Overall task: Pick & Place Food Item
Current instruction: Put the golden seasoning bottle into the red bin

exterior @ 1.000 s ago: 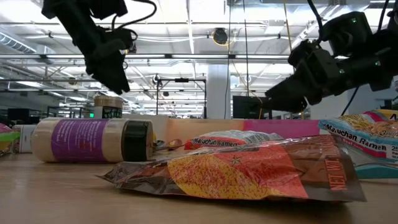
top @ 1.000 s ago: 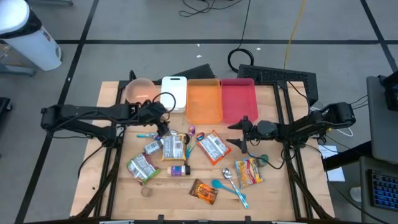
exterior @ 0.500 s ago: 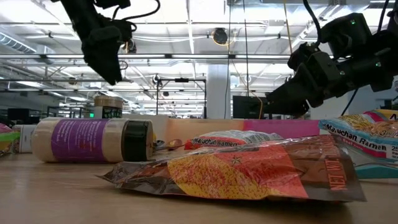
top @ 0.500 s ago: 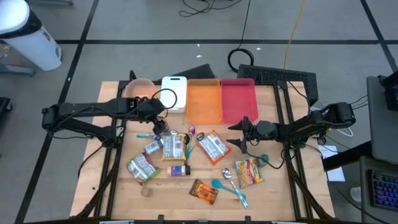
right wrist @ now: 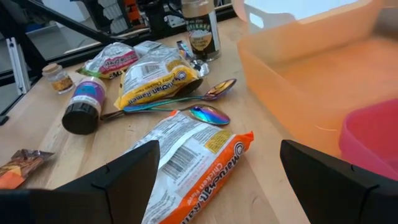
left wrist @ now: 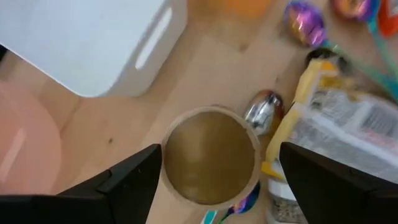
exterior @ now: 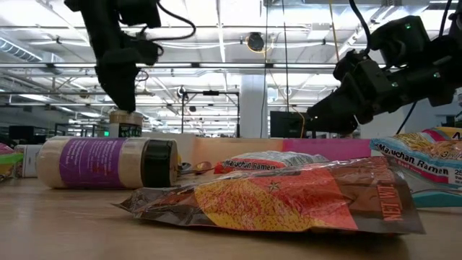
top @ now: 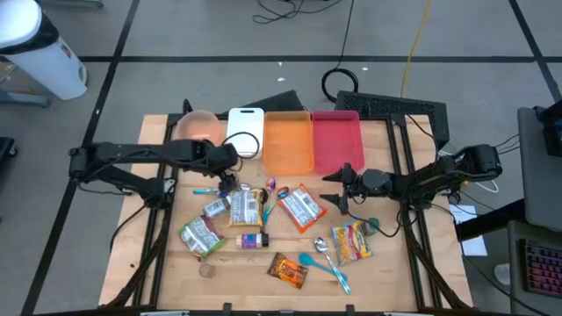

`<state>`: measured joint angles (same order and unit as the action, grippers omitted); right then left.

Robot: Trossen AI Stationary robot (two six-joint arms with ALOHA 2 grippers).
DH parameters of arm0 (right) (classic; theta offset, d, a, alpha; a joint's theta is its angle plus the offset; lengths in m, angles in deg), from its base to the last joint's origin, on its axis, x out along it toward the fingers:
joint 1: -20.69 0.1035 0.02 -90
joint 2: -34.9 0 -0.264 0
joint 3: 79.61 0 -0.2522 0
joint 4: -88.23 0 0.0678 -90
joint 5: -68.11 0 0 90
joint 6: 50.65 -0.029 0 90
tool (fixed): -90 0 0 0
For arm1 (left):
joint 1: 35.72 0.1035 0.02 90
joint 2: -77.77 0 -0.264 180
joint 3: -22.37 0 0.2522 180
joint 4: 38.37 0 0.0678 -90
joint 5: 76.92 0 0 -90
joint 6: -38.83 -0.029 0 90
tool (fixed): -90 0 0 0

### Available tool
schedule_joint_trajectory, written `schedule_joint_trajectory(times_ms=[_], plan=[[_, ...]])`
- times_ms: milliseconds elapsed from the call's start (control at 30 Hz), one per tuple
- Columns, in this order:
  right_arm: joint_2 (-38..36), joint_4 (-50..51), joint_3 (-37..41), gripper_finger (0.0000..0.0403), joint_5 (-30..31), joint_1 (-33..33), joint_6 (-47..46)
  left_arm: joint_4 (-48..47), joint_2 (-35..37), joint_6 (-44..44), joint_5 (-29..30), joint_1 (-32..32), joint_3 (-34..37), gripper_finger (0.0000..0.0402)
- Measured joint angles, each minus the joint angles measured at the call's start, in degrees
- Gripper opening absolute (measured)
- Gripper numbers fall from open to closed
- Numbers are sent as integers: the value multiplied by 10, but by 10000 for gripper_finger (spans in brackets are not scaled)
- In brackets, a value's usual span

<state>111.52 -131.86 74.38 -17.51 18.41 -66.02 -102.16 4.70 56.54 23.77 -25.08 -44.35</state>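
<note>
The left wrist view is blurred: the round jar [left wrist: 211, 155] shows no label, and the pink bowl [left wrist: 25, 140] and white cutting board [left wrist: 93, 37] run off the frame. In the low view the ramen packet [exterior: 426, 170] is cut by the edge.

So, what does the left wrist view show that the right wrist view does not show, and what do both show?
Only the left wrist view looks straight down on the round tan lid of a jar standing between the left gripper's open fingers, beside the pink bowl and the white cutting board.

Only the right wrist view shows the purple-labelled bottle lying on its side and the open right gripper.

Both show the yellow ramen packet and the wooden table.
</note>
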Motion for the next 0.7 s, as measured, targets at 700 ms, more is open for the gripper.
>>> schedule_joint_trajectory(times_ms=[700], plan=[[0, 68, 0, 325, -1, 1, -27, -10, -60, -25, 12, 0, 1, 305]])
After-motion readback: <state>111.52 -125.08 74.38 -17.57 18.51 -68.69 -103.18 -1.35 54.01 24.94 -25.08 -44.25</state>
